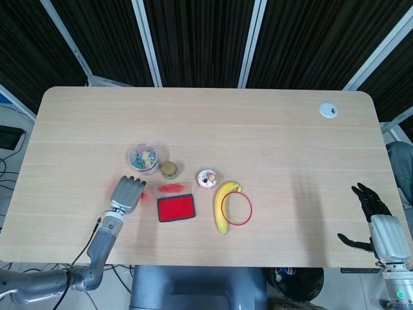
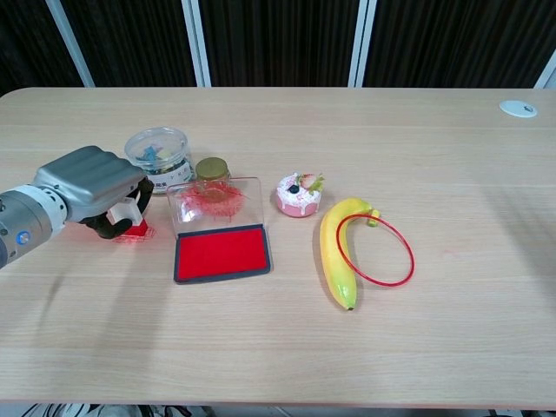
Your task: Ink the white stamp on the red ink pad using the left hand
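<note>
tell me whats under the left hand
The white stamp with its red base sits under the left hand, beside the ink pad. The fingers cover part of it; the grip is unclear.

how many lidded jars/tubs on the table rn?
2. A clear tub of colourful bits sits behind the left hand; a small gold-lidded jar stands right of it, behind the ink pad's raised clear lid. None seem hidden.
</note>
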Available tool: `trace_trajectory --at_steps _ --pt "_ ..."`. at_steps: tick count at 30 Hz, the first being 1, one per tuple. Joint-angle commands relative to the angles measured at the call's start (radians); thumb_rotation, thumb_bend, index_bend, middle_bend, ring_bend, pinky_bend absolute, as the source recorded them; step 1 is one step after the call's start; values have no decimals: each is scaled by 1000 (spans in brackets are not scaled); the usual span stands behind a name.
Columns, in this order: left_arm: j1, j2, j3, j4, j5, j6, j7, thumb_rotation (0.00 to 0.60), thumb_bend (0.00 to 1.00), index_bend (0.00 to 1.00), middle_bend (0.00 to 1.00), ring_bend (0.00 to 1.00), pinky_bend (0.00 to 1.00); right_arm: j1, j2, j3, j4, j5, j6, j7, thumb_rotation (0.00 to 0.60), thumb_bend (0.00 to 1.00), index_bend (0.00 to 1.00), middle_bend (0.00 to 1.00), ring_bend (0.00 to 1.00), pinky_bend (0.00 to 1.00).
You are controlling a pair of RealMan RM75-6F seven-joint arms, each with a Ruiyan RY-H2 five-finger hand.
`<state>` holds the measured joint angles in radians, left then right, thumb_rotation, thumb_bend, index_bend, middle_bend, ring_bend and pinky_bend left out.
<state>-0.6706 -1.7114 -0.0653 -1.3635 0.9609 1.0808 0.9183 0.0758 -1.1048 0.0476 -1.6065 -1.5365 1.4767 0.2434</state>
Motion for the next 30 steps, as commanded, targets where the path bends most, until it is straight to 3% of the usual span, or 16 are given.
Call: trace_trajectory --at_steps 1,12,16,20,30 --pt "0 1 1 -3 -3 2 4 600 380 430 444 412 537 0 0 0 0 -1 0 -1 600 120 0 0 0 177" --pt "1 9 0 -18 -27 14 29 600 257 304 331 362 490 -1 0 -1 0 -3 2 -1 600 120 0 0 0 177" --pt "3 17 -3 -27 -30 24 30 600 181 223 233 278 409 -1 1 -1 0 -3 2 -1 600 120 0 0 0 177" --pt "18 45 -6 -75 -18 53 8 600 166 152 130 163 302 -1 1 -2 0 -4 3 -2 600 120 0 0 0 177" --pt "151 242 52 -282 225 251 -252 600 104 65 58 108 218 -3 0 -3 7 -7 7 -36 600 118 0 0 0 177"
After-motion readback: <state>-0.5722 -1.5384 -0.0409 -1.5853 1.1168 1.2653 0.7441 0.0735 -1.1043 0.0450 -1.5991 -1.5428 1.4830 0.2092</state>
